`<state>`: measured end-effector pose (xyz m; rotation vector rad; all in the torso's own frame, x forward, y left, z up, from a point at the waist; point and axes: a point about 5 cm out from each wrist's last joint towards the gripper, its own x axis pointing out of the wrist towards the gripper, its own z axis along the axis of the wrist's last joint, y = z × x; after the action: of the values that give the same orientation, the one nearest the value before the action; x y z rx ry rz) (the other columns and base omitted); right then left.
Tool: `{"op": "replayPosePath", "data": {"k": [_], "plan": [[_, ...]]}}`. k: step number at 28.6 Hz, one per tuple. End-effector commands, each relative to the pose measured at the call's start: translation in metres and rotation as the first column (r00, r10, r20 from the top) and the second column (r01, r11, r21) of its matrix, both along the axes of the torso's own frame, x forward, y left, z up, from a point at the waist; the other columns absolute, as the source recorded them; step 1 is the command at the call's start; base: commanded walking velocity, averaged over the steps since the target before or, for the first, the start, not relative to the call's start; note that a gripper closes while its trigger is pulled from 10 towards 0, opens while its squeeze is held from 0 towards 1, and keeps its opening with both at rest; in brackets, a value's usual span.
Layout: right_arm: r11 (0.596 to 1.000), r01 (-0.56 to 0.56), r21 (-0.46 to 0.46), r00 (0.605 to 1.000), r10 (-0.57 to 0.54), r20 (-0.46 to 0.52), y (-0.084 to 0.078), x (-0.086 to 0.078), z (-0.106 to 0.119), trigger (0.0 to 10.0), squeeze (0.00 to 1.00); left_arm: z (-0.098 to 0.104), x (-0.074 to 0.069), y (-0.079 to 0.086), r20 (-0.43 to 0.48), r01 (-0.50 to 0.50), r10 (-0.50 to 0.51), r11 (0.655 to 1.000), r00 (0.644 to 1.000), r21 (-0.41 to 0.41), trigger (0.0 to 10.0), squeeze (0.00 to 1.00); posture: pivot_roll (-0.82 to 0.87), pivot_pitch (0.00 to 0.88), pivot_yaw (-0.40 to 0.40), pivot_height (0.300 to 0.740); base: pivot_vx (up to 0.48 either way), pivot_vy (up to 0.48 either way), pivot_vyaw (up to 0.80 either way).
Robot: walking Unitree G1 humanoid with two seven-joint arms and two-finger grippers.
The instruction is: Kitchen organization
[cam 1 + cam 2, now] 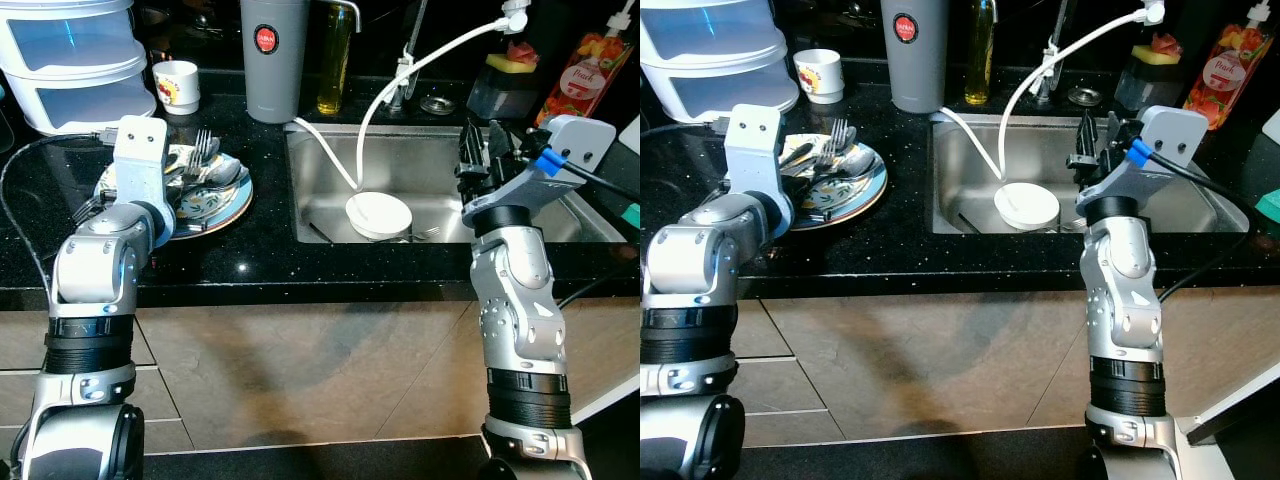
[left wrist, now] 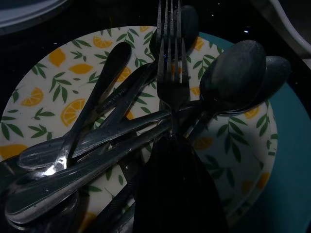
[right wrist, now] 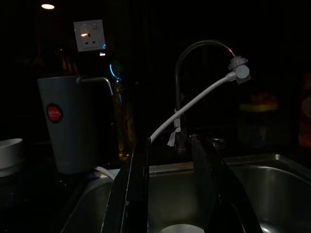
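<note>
A lemon-patterned plate (image 2: 43,87) on a teal plate (image 1: 232,207) lies on the black counter at the left, piled with several spoons (image 2: 233,73) and a fork (image 2: 170,73). My left gripper (image 2: 172,143) is low over this pile, its fingers together on the fork's handle, with the tines pointing away from it. My right gripper (image 1: 484,148) hangs open above the right side of the steel sink (image 1: 330,170), holding nothing. A white bowl (image 1: 378,213) rests upright in the sink, left of that gripper.
A white hose (image 1: 420,65) runs from the tap down into the sink. Behind it stand a grey jug (image 1: 272,60), an oil bottle (image 1: 335,60) and a peach bottle (image 1: 590,70). A cup (image 1: 176,85) and white containers (image 1: 70,60) sit at the back left.
</note>
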<state>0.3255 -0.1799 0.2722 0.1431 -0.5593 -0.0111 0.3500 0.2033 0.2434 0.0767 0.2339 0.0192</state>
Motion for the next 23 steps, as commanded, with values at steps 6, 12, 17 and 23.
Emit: {"op": "replayPosePath", "data": {"k": [6, 12, 17, 23], "plan": [[1.000, -0.002, 0.000, 1.000, 0.002, 0.011, -0.001, 0.002, 0.004, 10.0, 0.00, 0.067, -0.004, -0.030, 0.439, 0.158, -0.140, 0.987, 0.887, -0.004, 10.0, 0.00, 0.08, 0.024, -0.042, 0.740, 0.000, 0.000, 0.00], [1.000, 0.004, -0.009, 1.000, -0.004, 0.024, -0.002, 0.001, 0.008, 10.0, 0.00, 0.057, 0.016, -0.058, 0.345, 0.182, -0.187, 0.982, 0.920, 0.045, 10.0, 0.00, 0.05, 0.013, -0.027, 0.740, 0.000, 0.000, 0.00], [0.999, 0.035, -0.007, 0.999, -0.035, 0.025, -0.010, -0.004, 0.007, 10.0, 0.00, 0.039, 0.023, -0.033, 0.237, -0.001, -0.018, 0.997, 0.971, 0.082, 10.0, 1.00, 0.04, 0.020, -0.020, 0.740, 0.000, 0.000, 0.00], [0.999, 0.041, -0.009, 0.999, -0.041, 0.011, -0.012, -0.005, 0.003, 10.0, 0.00, 0.028, 0.019, -0.009, 0.196, -0.103, 0.087, 0.992, 0.977, 0.076, 10.0, 1.00, 0.05, 0.027, -0.028, 0.740, 0.000, 0.000, 0.00]]}}
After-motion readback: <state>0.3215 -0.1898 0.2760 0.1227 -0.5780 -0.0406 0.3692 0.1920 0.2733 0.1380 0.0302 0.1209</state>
